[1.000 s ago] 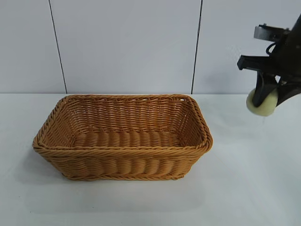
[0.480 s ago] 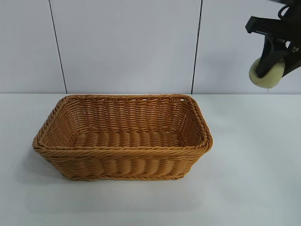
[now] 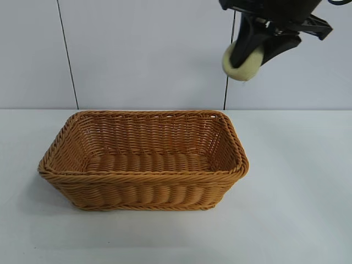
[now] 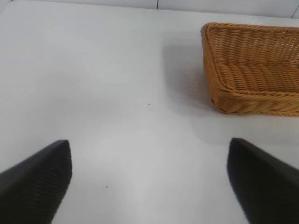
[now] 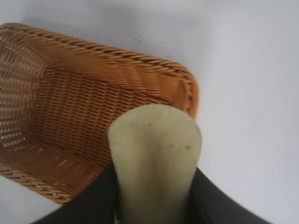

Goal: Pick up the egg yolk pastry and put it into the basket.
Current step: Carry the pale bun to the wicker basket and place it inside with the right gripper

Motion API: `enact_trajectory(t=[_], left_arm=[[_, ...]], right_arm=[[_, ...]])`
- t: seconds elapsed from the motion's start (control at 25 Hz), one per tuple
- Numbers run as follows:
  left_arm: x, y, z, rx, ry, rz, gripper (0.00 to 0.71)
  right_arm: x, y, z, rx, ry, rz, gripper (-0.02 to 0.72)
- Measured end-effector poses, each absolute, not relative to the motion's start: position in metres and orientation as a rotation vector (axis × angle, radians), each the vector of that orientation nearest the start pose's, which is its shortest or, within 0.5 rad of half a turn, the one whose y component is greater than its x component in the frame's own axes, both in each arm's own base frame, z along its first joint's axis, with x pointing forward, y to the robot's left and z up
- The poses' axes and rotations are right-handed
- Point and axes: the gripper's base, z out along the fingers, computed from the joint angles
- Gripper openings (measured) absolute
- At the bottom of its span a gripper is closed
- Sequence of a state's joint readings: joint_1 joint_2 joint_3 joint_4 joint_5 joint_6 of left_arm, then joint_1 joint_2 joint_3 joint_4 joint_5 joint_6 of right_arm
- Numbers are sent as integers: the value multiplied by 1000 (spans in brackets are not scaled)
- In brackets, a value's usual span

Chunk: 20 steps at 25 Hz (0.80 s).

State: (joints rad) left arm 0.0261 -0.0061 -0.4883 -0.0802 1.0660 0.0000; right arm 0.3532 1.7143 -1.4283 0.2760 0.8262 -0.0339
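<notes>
Pastry, the pale egg yolk pastry (image 3: 246,67), hung pinched in the right claw (image 3: 250,55) high above the wicker basket's (image 3: 144,175) right end, while the left claw (image 4: 149,179) stood spread over the white surface (image 4: 103,93) beside that basket.

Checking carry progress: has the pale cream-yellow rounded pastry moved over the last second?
Yes. The egg yolk pastry rose and travelled leftward toward the golden-brown woven wicker basket.

Golden-brown woven basket (image 3: 143,176) — cream-yellow pastry (image 3: 245,65)
</notes>
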Motion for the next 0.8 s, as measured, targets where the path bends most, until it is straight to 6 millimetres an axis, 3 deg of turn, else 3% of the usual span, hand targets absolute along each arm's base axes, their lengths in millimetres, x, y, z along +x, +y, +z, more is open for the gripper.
enact_trajectory(t=[0.2, 0.36, 0.8], left_arm=[[-5, -7, 274, -23, 2053, -80, 696], [-5, -7, 274, -23, 2053, -80, 696], [-5, -7, 274, -23, 2053, -81, 696]], right_arm=[[331, 193, 292, -448, 2540, 505, 211], [329, 219, 276, -499, 2534, 523, 211], [356, 243, 178, -459, 2674, 483, 211]])
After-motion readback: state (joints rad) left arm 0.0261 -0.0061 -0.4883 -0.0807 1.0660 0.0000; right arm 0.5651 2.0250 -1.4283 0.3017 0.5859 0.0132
